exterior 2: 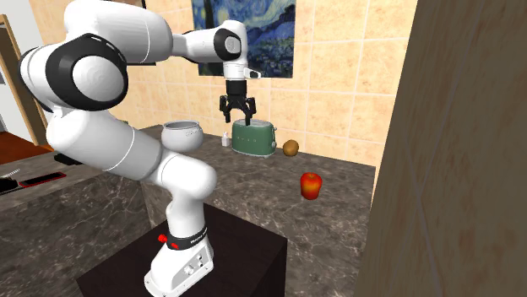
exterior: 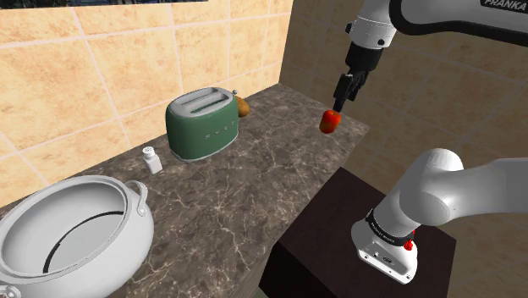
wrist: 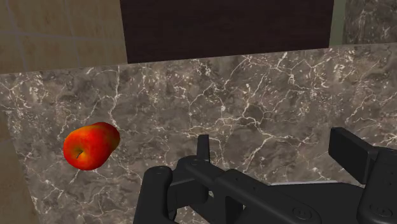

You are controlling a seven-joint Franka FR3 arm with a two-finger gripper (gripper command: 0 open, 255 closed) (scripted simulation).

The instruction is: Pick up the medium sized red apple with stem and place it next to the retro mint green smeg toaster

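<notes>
A red apple with yellow patches stands upright on the dark marble countertop, near the end by the tan wall. The mint green toaster stands at the back against the tiled wall. My black gripper hangs open well above the counter, holding nothing. In the second exterior view the gripper is in the air in front of the toaster, and the apple rests lower to the right. In the wrist view the apple sits outside one of the spread fingers of the gripper.
A large white lidless pot stands at the counter's near left, with a small white shaker between it and the toaster. A brown rounded item lies just behind the toaster. The dark stand abuts the counter's front edge.
</notes>
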